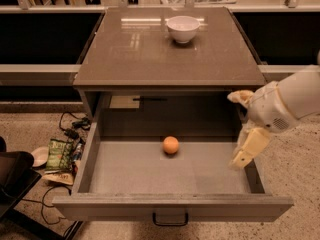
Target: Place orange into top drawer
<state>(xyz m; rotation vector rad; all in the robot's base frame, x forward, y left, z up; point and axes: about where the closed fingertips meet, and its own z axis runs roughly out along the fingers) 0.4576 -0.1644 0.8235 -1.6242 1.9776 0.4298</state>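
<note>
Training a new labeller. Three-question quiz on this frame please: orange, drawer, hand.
1. True or false: the small round orange fruit lies on the floor of the open grey-brown top drawer.
2. Fill in: the white ceramic bowl stands on the brown cabinet ____.
3. The robot's white two-finger hand is: A) over the bowl B) open at the drawer's right wall, clear of the fruit C) shut on the fruit
Key: 1 true; 2 top; 3 B.
</note>
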